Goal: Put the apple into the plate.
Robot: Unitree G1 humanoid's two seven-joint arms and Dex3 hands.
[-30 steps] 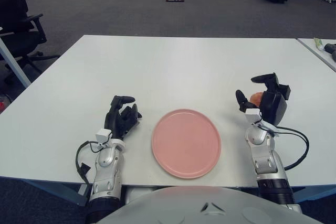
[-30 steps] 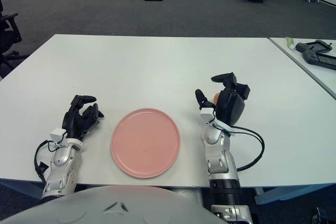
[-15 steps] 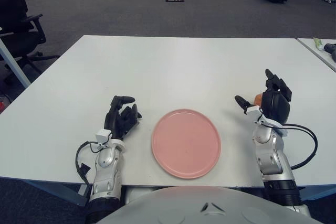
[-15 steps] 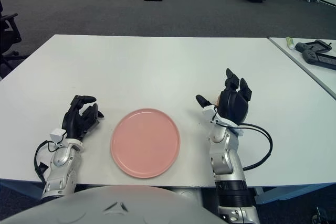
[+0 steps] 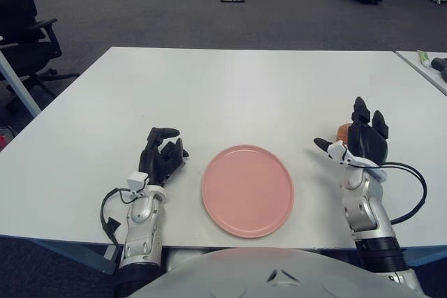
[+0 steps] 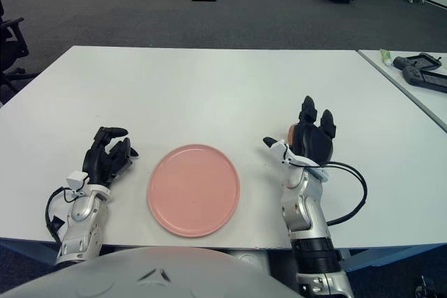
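Table: you have a wide white rectangular table [image 5: 230,88] in front of you, with a second table's corner at the far right carrying a few small dark items.
Room: grey carpeted floor beyond, a black office chair [image 5: 24,29] at the left, and boxes and dark cases along the back wall.
Plate: the round pink plate [image 5: 247,190] lies flat near the front edge, between your two hands, with nothing on it.
Apple: the small orange-red apple [image 5: 343,131] sits on the table right of the plate, mostly hidden behind your right hand.
Right hand [image 5: 357,144]: fingers pointing up and spread, thumb out toward the plate, gripping nothing; the apple shows just past it.
Left hand [image 5: 163,153]: shows left of the plate, fingers loosely curled, holding nothing.
Change: compared with a second ago, your right hand has turned from a sideways, curled pose above the apple to this upright, opened one, and sits slightly lower and further right. Plate, apple and left hand have not moved.
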